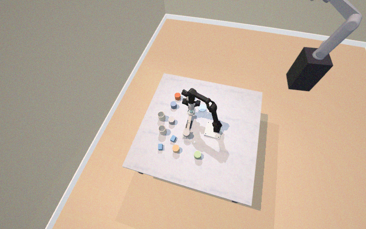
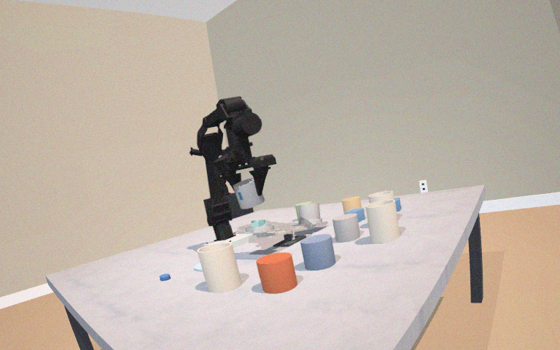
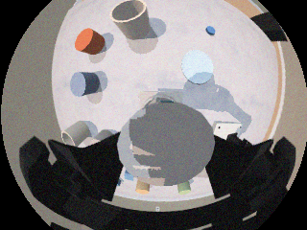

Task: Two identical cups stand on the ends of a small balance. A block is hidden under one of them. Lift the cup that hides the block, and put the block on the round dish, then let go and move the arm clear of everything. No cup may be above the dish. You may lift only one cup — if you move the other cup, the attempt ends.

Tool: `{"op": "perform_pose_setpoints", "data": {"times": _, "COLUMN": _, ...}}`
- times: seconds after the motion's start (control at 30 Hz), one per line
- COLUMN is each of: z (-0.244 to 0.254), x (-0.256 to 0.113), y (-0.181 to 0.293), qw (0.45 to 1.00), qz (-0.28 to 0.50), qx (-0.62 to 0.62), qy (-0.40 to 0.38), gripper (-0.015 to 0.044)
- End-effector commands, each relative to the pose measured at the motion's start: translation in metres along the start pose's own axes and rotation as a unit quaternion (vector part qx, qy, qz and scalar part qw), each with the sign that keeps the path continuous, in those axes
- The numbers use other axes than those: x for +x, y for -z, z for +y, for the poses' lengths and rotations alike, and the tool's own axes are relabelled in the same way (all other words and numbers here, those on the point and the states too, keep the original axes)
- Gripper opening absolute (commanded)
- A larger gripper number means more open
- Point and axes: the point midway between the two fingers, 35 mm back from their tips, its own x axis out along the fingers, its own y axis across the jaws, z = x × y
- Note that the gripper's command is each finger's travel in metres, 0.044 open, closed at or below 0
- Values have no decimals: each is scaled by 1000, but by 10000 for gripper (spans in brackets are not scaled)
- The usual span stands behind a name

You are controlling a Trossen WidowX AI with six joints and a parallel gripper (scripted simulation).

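Note:
My gripper (image 1: 191, 103) (image 2: 249, 189) (image 3: 163, 131) is shut on a grey cup (image 2: 249, 195) (image 3: 165, 149). It holds the cup tilted in the air above one end of the balance (image 1: 189, 121) (image 2: 270, 228). A teal block (image 1: 190, 111) (image 2: 258, 223) sits uncovered on that end, below the cup and apart from it. The other grey cup (image 1: 186, 132) (image 2: 309, 212) stands on the balance's far end. The pale blue round dish (image 1: 202, 108) (image 2: 197, 267) (image 3: 197, 67) lies beside the balance with nothing visible on it. The held cup hides most of the balance in the wrist view.
A cream cup (image 2: 219, 266) (image 3: 131, 20) and a small blue disc (image 2: 164, 276) (image 3: 210, 30) stand near the dish. Red (image 1: 177, 96) and slate-blue cylinders (image 1: 173, 105), more cream cups (image 1: 161, 116), blue blocks (image 1: 173, 138), and orange (image 1: 176, 148) and green cylinders (image 1: 197, 154) surround the balance.

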Motion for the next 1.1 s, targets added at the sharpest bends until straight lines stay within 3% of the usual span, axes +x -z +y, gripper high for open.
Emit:
{"op": "perform_pose_setpoints", "data": {"times": 0.0, "z": 0, "x": 0, "y": 0, "qw": 1000, "qz": 0, "qx": 0, "qy": 0, "gripper": 0}}
{"op": "perform_pose_setpoints", "data": {"times": 0.57, "z": 0, "x": 0, "y": -1, "qw": 1000, "qz": 0, "qx": 0, "qy": 0, "gripper": 0}}
{"op": "perform_pose_setpoints", "data": {"times": 1.07, "z": -32, "x": 17, "y": -45, "qw": 1000, "qz": -2, "qx": 1, "qy": -1, "gripper": 0}}
